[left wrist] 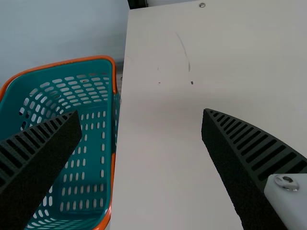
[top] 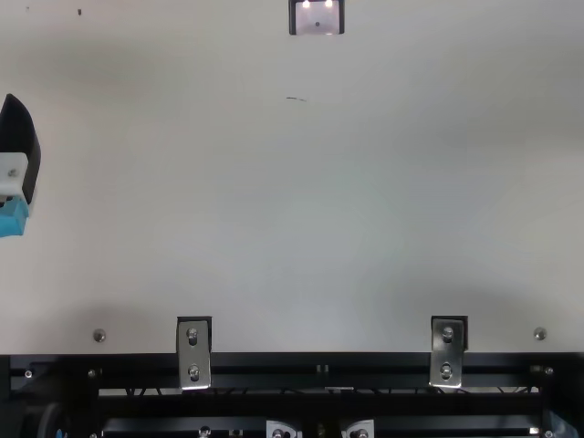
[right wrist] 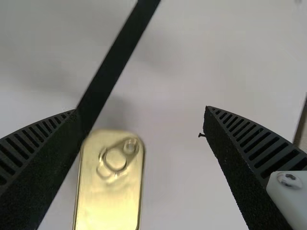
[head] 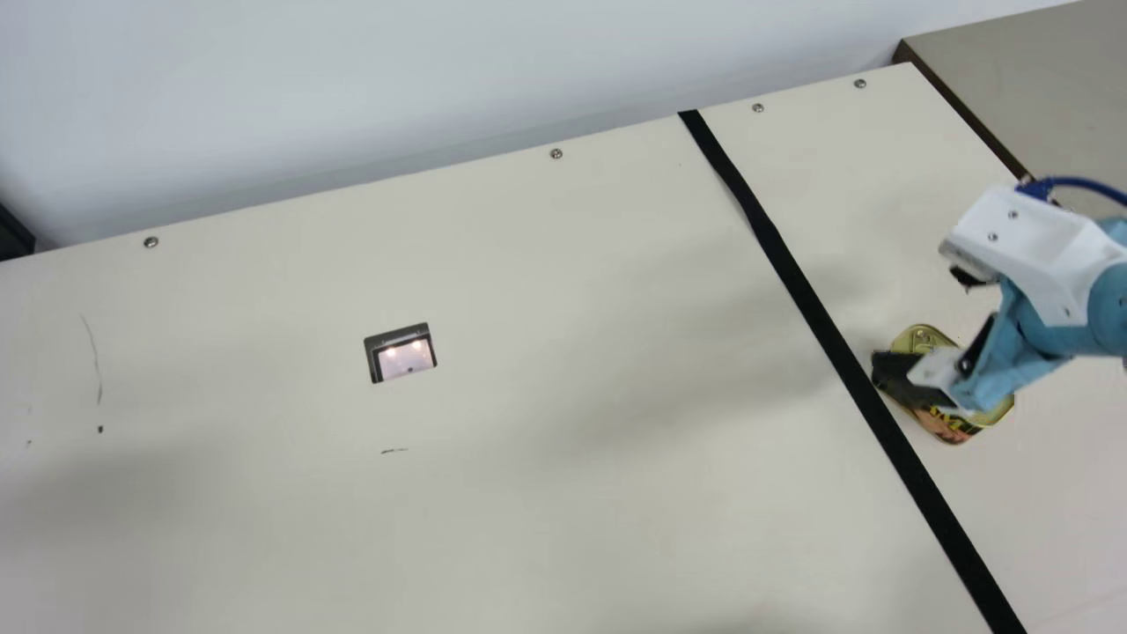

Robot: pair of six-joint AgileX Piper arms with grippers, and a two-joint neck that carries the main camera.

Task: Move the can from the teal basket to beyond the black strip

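Cream table (head: 528, 264), pale backdrop (head: 264, 106), can (right wrist: 109, 196) beside black strip (head: 808, 304)

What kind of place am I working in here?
Likely a robot test bench, perhaps in a lab: a cream table with screws along its edge, a robot arm over it, and a black strip across the top.

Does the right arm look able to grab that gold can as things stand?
Probably yes: the right pincer is open by the can and nothing lies on it, though a small shift to centre may be needed.
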